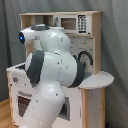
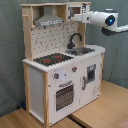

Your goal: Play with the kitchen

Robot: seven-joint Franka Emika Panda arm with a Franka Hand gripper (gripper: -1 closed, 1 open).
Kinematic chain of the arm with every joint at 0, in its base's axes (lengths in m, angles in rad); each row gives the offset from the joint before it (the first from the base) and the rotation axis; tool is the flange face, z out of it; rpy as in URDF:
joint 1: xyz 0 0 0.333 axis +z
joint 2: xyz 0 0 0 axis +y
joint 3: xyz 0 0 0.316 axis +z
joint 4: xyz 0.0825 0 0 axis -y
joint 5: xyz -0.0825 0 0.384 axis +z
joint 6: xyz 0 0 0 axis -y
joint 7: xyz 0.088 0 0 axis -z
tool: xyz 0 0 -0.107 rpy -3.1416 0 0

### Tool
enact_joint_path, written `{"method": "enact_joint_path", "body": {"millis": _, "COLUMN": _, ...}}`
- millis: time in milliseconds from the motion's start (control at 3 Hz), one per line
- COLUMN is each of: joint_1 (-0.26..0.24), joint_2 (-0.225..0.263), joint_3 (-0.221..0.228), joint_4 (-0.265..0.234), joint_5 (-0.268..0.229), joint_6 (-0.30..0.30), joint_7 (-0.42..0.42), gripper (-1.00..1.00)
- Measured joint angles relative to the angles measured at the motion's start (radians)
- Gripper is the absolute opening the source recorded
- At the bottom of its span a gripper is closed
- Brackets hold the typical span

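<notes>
The kitchen (image 2: 37, 82) stands upright in the middle of the second exterior view, in white panels and light wood. Its red-ringed hob (image 2: 52, 59), grey sink (image 2: 82, 51), black tap (image 2: 75, 39), oven door (image 2: 64, 96), pegboard back (image 2: 50, 40) and hood (image 2: 49, 20) all show. My arm comes in from the second exterior view's upper right, a blue light (image 2: 110, 20) on it. The gripper (image 2: 75, 18) is up at the top right cupboard, just above the tap. In the first exterior view my arm's bulky links (image 1: 52, 75) hide most of the kitchen (image 1: 92, 30).
A rounded white side counter (image 1: 100, 80) juts out at the kitchen's end in the first exterior view. A small microwave front (image 1: 70, 22) sits in the top shelf. The kitchen stands on a wooden surface (image 2: 100, 115), with a grey curtain (image 2: 10, 50) behind.
</notes>
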Motion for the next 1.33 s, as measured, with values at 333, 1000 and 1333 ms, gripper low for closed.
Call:
{"method": "enact_joint_path", "body": {"millis": 333, "joint_1": 0.036, "joint_2": -0.061, "joint_3": -0.041, "joint_4": 0.07, "joint_5": 0.009, "joint_6": 0.034, "joint_7": 0.0, "gripper": 1.0}}
{"method": "enact_joint_path", "body": {"millis": 1000, "joint_1": 0.136, "joint_2": -0.132, "joint_3": -0.171, "joint_4": 0.127, "joint_5": 0.018, "joint_6": 0.106, "joint_7": 0.013, "gripper": 1.0}}
{"method": "enact_joint_path", "body": {"millis": 1333, "joint_1": 0.212, "joint_2": -0.142, "joint_3": -0.244, "joint_4": 0.166, "joint_5": 0.018, "joint_6": 0.112, "joint_7": 0.013, "gripper": 1.0}}
